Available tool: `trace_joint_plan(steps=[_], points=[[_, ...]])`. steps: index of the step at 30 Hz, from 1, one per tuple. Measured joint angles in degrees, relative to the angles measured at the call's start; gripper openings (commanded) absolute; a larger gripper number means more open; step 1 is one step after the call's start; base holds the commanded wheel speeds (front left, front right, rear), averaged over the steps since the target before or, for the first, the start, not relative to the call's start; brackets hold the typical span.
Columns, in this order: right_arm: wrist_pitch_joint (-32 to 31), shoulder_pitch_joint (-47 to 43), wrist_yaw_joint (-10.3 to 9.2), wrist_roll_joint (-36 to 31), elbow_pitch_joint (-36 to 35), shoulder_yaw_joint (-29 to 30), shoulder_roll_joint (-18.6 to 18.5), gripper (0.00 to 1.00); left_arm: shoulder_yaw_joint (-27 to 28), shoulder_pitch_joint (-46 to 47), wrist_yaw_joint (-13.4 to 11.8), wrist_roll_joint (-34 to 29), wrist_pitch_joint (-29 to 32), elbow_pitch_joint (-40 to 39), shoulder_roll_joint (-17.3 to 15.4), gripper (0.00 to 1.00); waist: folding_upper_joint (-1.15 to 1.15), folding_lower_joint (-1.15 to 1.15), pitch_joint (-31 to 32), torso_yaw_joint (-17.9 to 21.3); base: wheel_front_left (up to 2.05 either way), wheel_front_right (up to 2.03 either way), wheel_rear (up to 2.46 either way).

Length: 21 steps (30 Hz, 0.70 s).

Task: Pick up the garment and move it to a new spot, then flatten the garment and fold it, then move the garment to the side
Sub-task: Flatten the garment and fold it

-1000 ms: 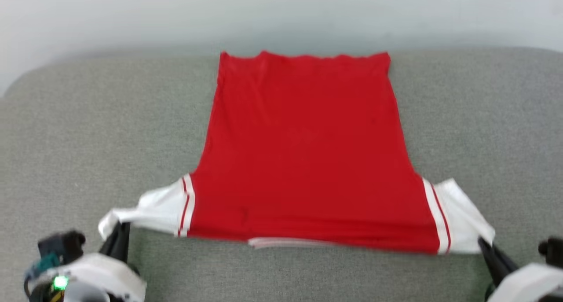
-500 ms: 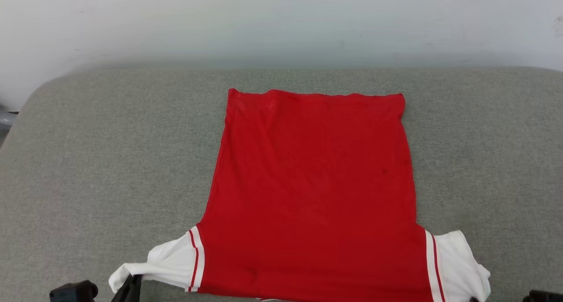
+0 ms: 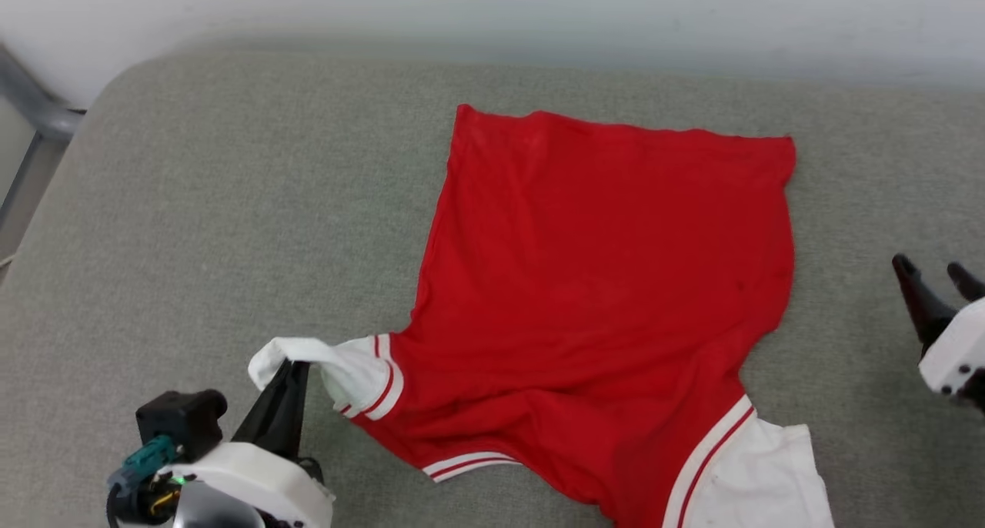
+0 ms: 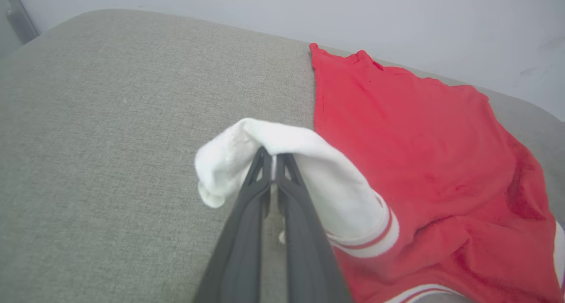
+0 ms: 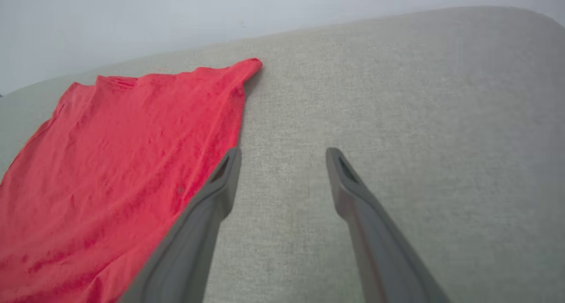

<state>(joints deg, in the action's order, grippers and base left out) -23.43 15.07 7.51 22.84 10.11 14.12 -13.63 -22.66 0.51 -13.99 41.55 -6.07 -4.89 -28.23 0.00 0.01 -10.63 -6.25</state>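
Left gripper [image 3: 286, 370] clamped on the near-left white sleeve [image 3: 350, 368], right gripper [image 3: 929, 265] spread empty, and the garment [image 3: 608, 282] looks light and limp, so grab hems and corners.

Garment [image 3: 608, 297]: white sleeve on robot's rt, toward near edge of cushion [image 3: 192, 205], cut off by head-view bottom. Left gripper [image 3: 291, 368] tips partly under other sleeve's fold. Right gripper [image 3: 935, 274] body clipped at rt edge.
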Motion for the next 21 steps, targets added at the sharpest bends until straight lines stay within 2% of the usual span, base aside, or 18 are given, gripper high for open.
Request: trace_joint_plan(steps=[6, 12, 21], points=[[-9.8, 13.7, 0.0, 0.7, 9.4, -1.1, -6.1, 1.0, -2.2, 6.2, 2.4, -1.6, -2.1, 0.2, 2.8, 0.0, 0.0, 0.0, -4.9, -4.1, 0.0, 0.0, 0.0], [-17.8, 25.0, 0.0, -1.7, 15.2, -2.5, -9.4, 1.0, -4.0, 11.3, 4.8, -2.1, -4.1, 1.3, 5.9, 0.0, 0.0, 0.01, -10.3, -8.5, 0.0, 0.0, 0.0], [-22.3, 35.7, 0.0, -5.9, 21.2, -4.2, -10.5, 1.0, -5.0, 16.8, 6.6, -3.4, -5.7, 3.2, 8.2, 0.0, 0.0, 0.01, -18.2, -13.1, 0.0, 0.0, 0.0]])
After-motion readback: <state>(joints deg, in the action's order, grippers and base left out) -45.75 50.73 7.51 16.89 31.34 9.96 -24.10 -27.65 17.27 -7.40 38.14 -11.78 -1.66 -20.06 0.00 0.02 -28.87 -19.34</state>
